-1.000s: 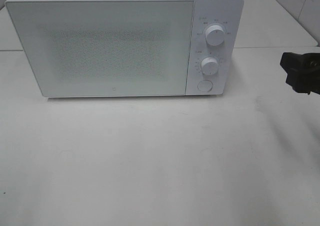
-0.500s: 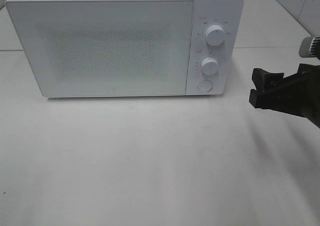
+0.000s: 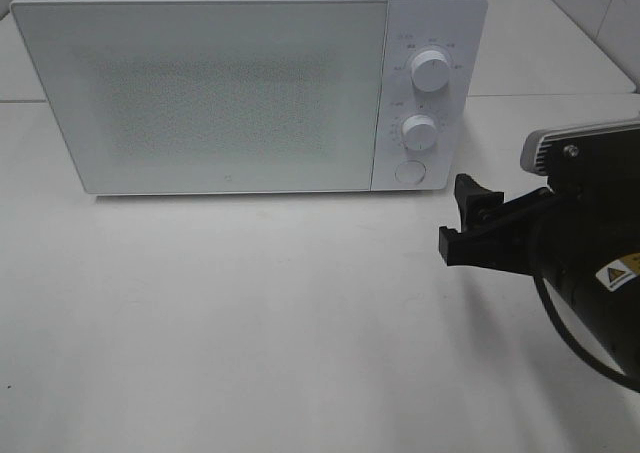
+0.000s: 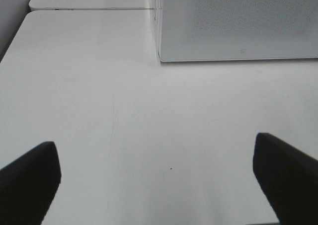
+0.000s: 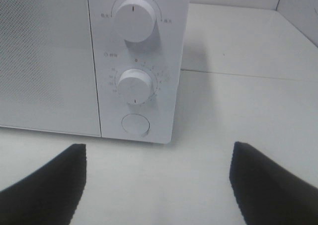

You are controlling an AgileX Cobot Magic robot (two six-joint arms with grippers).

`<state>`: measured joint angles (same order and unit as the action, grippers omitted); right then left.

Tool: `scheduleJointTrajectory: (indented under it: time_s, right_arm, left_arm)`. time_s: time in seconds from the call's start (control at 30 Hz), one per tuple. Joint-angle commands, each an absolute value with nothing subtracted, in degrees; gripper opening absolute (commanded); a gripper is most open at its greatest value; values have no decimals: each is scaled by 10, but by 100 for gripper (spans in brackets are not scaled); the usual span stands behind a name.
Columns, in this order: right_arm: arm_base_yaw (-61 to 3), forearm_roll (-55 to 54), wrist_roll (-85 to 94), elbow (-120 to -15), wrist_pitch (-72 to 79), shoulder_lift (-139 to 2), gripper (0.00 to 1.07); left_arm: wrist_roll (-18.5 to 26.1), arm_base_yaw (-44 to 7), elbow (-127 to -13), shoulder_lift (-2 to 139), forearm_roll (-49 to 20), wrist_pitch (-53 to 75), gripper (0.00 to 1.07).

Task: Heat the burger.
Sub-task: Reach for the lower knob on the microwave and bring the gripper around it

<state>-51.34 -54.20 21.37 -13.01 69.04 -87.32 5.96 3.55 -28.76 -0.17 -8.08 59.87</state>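
From high up, the right gripper (image 3: 455, 219) hangs spread and empty near the microwave (image 3: 445, 18), the round button (image 3: 409, 172) just ahead of its tips. The burger shows nowhere, perhaps behind the shut door (image 3: 200, 93). Left wrist: the left gripper (image 4: 156, 180) gapes empty, the microwave well ahead. Right wrist: the button sits ahead between wide-set fingers, so a push could straddle it, or clip the lower knob (image 5: 133, 86) next to it.
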Motion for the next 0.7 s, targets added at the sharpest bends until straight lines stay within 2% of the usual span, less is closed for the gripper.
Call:
scheduleJointTrajectory:
  time_s: [0.03, 0.6, 0.7]
  right_arm:
    - [-527, -571, 211, -140, 778, -882, 75]
    - [-525, -590, 211, -214, 778, -961, 75]
    - [-498, -550, 211, -237, 776, -989, 75]
  left_arm:
    - [54, 36, -284, -17, -87, 594, 98]
    - [54, 36, -284, -17, -87, 594, 98]
    - [54, 36, -284, -17, -87, 594, 98]
